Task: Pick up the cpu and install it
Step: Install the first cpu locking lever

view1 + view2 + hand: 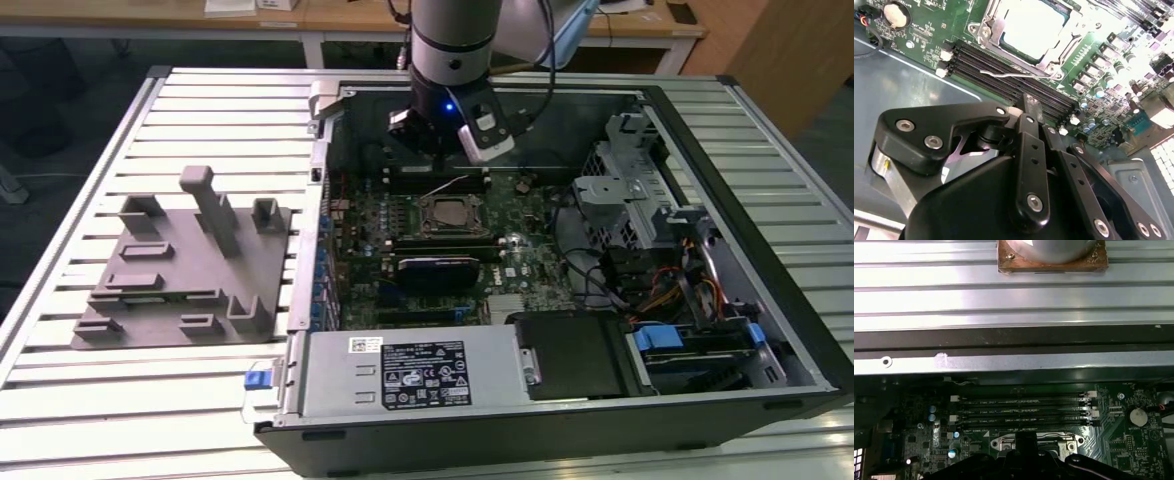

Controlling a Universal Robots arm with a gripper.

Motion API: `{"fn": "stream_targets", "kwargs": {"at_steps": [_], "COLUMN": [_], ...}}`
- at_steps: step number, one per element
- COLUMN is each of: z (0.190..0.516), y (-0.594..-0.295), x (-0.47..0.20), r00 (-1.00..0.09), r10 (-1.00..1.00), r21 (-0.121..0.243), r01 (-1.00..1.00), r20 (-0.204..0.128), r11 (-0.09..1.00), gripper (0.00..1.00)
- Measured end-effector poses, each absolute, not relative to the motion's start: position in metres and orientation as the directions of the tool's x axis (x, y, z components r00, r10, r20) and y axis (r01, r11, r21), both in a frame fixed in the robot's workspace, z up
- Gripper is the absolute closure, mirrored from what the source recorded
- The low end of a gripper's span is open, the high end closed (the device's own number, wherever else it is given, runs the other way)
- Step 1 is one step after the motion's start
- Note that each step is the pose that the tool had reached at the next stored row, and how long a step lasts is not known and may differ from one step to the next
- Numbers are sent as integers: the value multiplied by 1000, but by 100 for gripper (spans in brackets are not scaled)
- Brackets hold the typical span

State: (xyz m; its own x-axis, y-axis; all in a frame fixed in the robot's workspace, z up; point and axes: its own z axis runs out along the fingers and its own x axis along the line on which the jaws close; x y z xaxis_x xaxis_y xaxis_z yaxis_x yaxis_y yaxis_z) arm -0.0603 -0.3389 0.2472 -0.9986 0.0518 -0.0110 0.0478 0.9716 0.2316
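- Cpu (1026, 25) lies flat inside the socket (989, 27) on the green motherboard (929, 30), so placing looks done; the thin wire lever (1009, 74) seems not yet latched
- Gripper (450, 150) hovers above the memory slots (1004, 65), just beside the socket; fingers look drawn together, holding nothing

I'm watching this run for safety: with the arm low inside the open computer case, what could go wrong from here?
1. The black claw hangs close over the long black memory slots; a slightly off descent could strike them.
2. The shiny silver square cpu lies within the metal-framed socket; if it sits unevenly, any pressing there might damage it.
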Motion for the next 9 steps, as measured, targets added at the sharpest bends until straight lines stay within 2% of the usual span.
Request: {"fn": "stream_targets", "kwargs": {"at_steps": [9], "z": [242], "y": [-339], "x": [-60], "r00": [-998], "r10": [59], "r21": [230], "r01": [54], "r20": [-12], "r11": [972], "gripper": [89]}}
